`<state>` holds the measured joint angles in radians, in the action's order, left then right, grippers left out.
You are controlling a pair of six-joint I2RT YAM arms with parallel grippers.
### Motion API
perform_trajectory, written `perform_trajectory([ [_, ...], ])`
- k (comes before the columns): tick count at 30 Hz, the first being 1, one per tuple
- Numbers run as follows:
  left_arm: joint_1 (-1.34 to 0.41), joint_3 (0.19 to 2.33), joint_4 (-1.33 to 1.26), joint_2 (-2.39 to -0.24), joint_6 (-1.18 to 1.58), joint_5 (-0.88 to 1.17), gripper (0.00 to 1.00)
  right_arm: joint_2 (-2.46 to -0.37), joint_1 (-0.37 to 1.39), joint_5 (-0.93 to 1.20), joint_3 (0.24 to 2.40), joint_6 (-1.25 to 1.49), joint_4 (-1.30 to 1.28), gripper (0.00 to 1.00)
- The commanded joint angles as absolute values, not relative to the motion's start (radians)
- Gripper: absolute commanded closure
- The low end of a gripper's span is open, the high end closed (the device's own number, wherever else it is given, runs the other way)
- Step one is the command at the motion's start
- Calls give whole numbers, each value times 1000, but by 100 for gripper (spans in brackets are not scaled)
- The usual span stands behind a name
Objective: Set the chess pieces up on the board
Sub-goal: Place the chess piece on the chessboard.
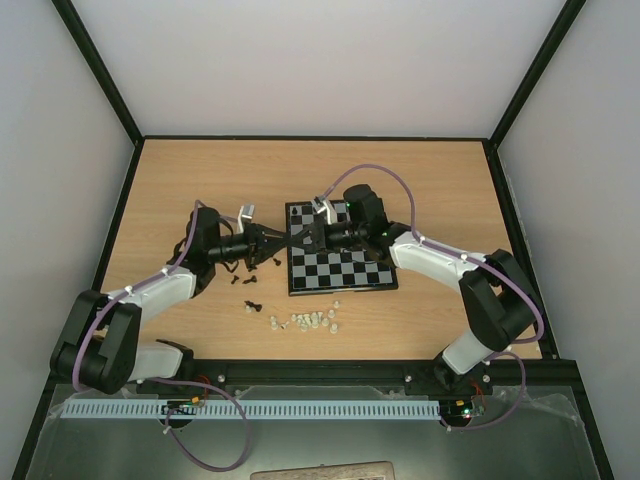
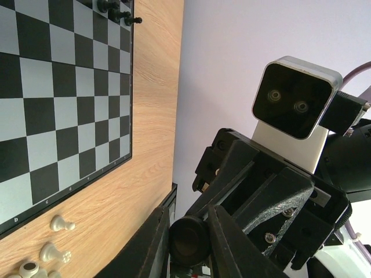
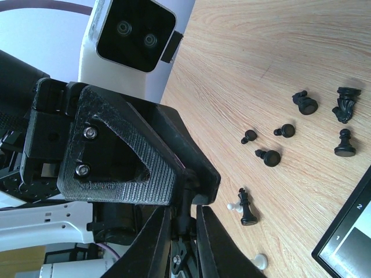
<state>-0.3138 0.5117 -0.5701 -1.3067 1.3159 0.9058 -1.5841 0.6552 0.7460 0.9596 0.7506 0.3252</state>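
Setup is barely begun: only a few black pieces (image 2: 119, 10) stand on the board (image 1: 340, 270), along its far side, and the squares in view are otherwise bare. Part of the black set lies scattered on the table (image 1: 200, 180) off the board's left edge, and the white pieces (image 1: 305, 322) are strewn along its near edge. Above that left edge the two arms meet tip to tip. The left gripper (image 2: 188, 229) is clamped on one black piece (image 2: 188, 242). The right gripper (image 3: 182, 219) has its fingers drawn together right at it, but I cannot tell whether it truly grips the piece. By my judgement, nearly all the placing is left to do.
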Motion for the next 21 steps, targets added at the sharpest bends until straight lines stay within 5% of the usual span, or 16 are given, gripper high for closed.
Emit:
perform_trajectory([
  [1,-314,553,-562,-1314,1293,902,85,-1590,661,751,972,737,315,90],
  [8,-260,626,-385,-1324,1150,858,53,-1554,661,672,1000,664,172,91],
  [11,-233,695,-273,-1342,1048,817,49,-1539,661,639,1005,640,117,91],
  [17,-211,903,-17,-1492,754,609,52,-1476,648,555,1021,564,-21,92],
  [21,-236,1024,23,-1659,658,528,74,-1455,631,507,1062,523,-116,91],
])
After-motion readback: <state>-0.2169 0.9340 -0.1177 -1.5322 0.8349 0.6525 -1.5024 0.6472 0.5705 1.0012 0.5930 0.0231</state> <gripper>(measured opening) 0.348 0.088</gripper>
